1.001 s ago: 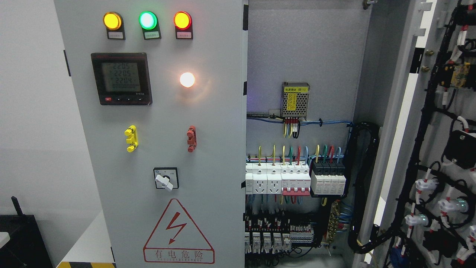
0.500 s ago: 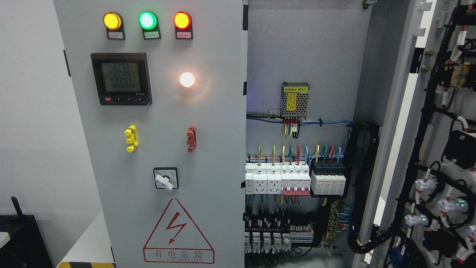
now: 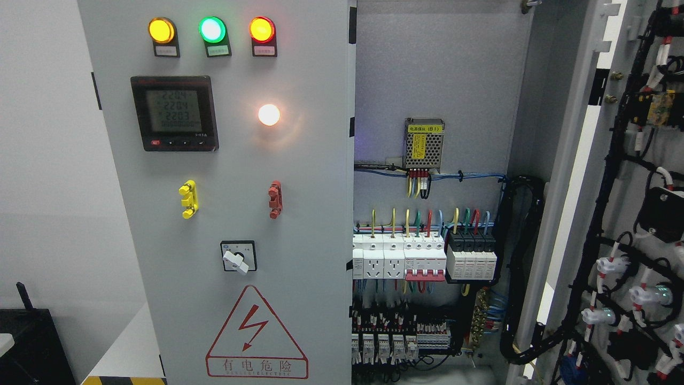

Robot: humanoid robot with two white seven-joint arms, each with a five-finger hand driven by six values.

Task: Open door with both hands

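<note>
A grey electrical cabinet fills the head view. Its left door (image 3: pixel 299 224) stands closed, carrying three lit lamps, a black meter (image 3: pixel 175 113), a yellow handle (image 3: pixel 188 199), a red handle (image 3: pixel 275 199), a rotary switch (image 3: pixel 238 256) and a red warning triangle. The right door (image 3: pixel 614 214) is swung wide open at the right edge, showing its wired inner face. Between them the cabinet interior (image 3: pixel 427 69) is exposed, with rows of breakers (image 3: pixel 422 259) and coloured wires. Neither of my hands or arms appears in the picture.
A small power supply (image 3: pixel 424 143) hangs on the back panel. Thick black cable bundles (image 3: pixel 526 256) run down by the right door's hinge side. A dark object (image 3: pixel 29 342) sits at the lower left by the white wall.
Only the digits on the meter flicker. Doors and view stay as they were.
</note>
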